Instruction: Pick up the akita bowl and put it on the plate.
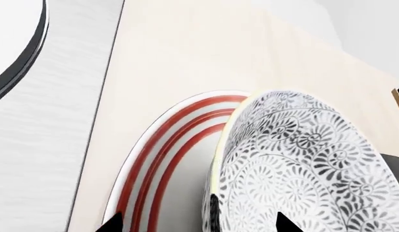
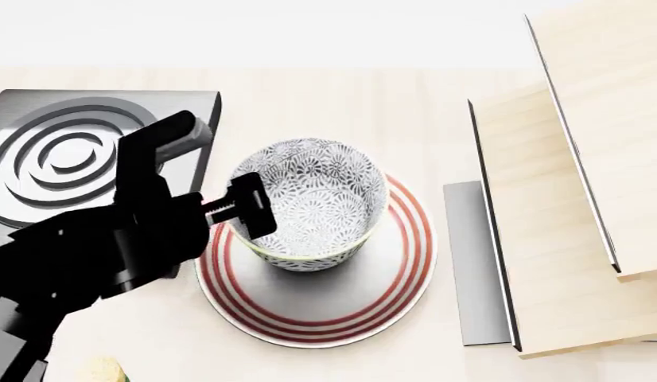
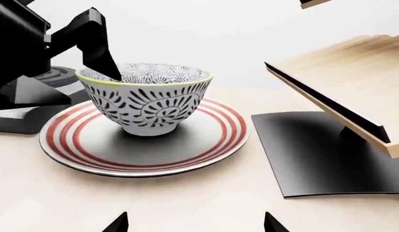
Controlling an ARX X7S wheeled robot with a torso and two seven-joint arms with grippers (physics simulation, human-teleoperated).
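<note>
The akita bowl (image 2: 312, 199), white with a dense dark floral pattern, stands upright on the plate (image 2: 328, 310), a white plate with red rings. My left gripper (image 2: 249, 208) is at the bowl's left rim. In the left wrist view its jaws (image 1: 198, 224) stand wide apart, straddling the bowl (image 1: 303, 164) wall, one tip over the plate (image 1: 161, 159), the other over the bowl's inside. My right gripper (image 3: 194, 224) hangs open over bare table, short of the plate (image 3: 141, 150) and bowl (image 3: 148, 101), and holds nothing.
A dark stove burner (image 2: 64, 155) with concentric rings sits left of the plate. Tilted wooden shelves (image 2: 562, 239) on a dark grey base (image 2: 472, 263) rise at the right. A small yellow object (image 2: 103, 370) shows at the near left edge.
</note>
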